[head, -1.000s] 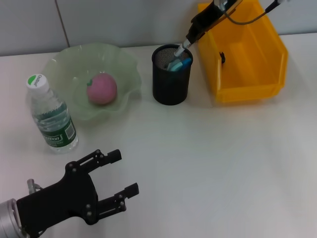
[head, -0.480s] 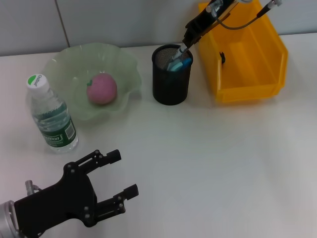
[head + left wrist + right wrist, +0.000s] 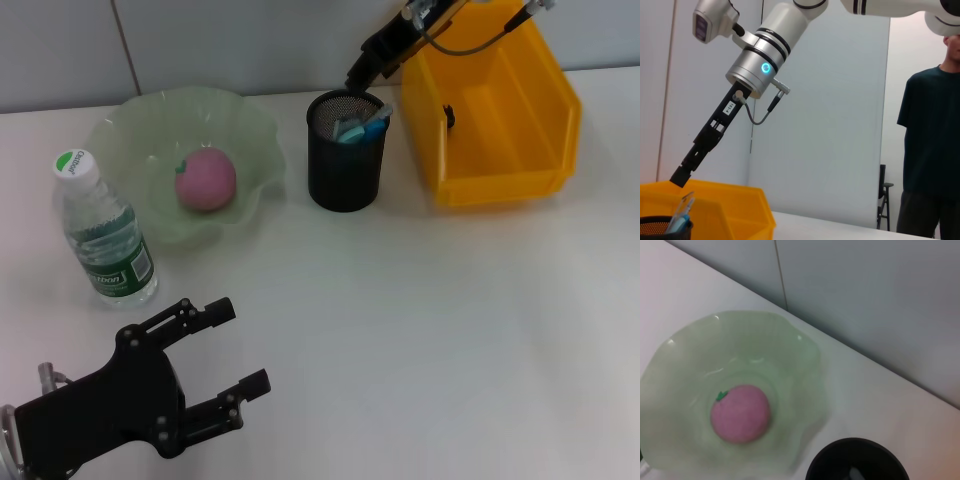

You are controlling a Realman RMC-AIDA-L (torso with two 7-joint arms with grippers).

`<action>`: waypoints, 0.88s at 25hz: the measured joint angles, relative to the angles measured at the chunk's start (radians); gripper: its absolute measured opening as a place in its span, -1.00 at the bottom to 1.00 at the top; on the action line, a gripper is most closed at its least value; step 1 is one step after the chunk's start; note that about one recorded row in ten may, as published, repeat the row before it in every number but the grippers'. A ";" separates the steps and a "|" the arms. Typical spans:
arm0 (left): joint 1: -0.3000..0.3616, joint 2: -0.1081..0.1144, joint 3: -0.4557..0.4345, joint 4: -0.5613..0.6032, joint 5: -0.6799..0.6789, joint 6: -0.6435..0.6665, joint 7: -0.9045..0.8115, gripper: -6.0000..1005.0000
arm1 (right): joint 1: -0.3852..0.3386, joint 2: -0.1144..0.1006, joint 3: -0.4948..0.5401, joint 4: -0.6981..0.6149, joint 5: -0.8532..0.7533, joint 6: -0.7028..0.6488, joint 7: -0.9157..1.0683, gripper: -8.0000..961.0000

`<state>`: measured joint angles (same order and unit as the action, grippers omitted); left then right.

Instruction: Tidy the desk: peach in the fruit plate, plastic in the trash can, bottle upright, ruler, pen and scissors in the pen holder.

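Observation:
A pink peach (image 3: 206, 180) lies in the green fruit plate (image 3: 130, 125), also seen in the right wrist view as peach (image 3: 740, 412) and plate (image 3: 800, 355). The bottle (image 3: 103, 235) stands upright left of the plate. Blue and teal items (image 3: 360, 125) stick out of the black mesh pen holder (image 3: 345, 170); I cannot tell pen, ruler and scissors apart. My right gripper (image 3: 358, 77) hangs just above the holder's far rim, apart from it. My left gripper (image 3: 235, 350) rests open and empty near the front left edge. The bottle is plastic.
The yellow trash can (image 3: 500, 170) stands right of the pen holder, touching or nearly touching it. A grey wall runs along the back of the white desk (image 3: 420, 330). In the left wrist view a person (image 3: 930, 150) stands at the far side.
My right gripper has opened a little over the pen holder, leaving the blue item inside. My left gripper has drifted slightly to the left.

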<state>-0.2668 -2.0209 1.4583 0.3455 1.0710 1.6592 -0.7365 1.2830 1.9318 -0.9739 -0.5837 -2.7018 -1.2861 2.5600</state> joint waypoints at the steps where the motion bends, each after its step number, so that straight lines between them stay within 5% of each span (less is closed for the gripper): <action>1: 0.000 0.001 0.000 0.000 0.001 0.003 0.000 0.57 | 0.001 0.001 0.000 -0.002 0.000 0.000 0.000 -0.11; 6: 0.000 0.002 -0.001 -0.003 0.003 0.011 0.000 0.57 | -0.004 0.008 0.002 -0.015 -0.001 0.000 0.001 0.36; 8: 0.001 0.002 -0.001 -0.005 0.005 0.010 0.000 0.57 | -0.021 0.020 0.006 -0.053 -0.001 -0.001 0.004 0.37; 12: 0.000 0.002 -0.003 -0.007 0.006 -0.006 0.001 0.56 | -0.127 0.088 0.001 -0.279 0.010 -0.025 0.012 0.38; 13: 0.000 0.002 -0.003 -0.007 0.006 -0.006 0.001 0.56 | -0.127 0.088 0.001 -0.279 0.010 -0.025 0.012 0.38; 14: -0.002 0.000 -0.006 -0.008 0.005 -0.033 0.002 0.56 | -0.199 0.129 -0.002 -0.429 0.037 -0.033 -0.004 0.39; 17: -0.007 -0.004 -0.012 -0.008 0.006 -0.061 0.003 0.56 | -0.288 0.153 -0.037 -0.559 0.113 -0.023 -0.034 0.40; 22: -0.012 -0.005 -0.016 -0.008 0.006 -0.071 -0.010 0.56 | -0.578 0.147 -0.225 -0.780 0.506 0.058 -0.200 0.39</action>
<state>-0.2788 -2.0261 1.4422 0.3372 1.0770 1.5883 -0.7462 0.7048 2.0791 -1.1992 -1.3637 -2.1959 -1.2277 2.3599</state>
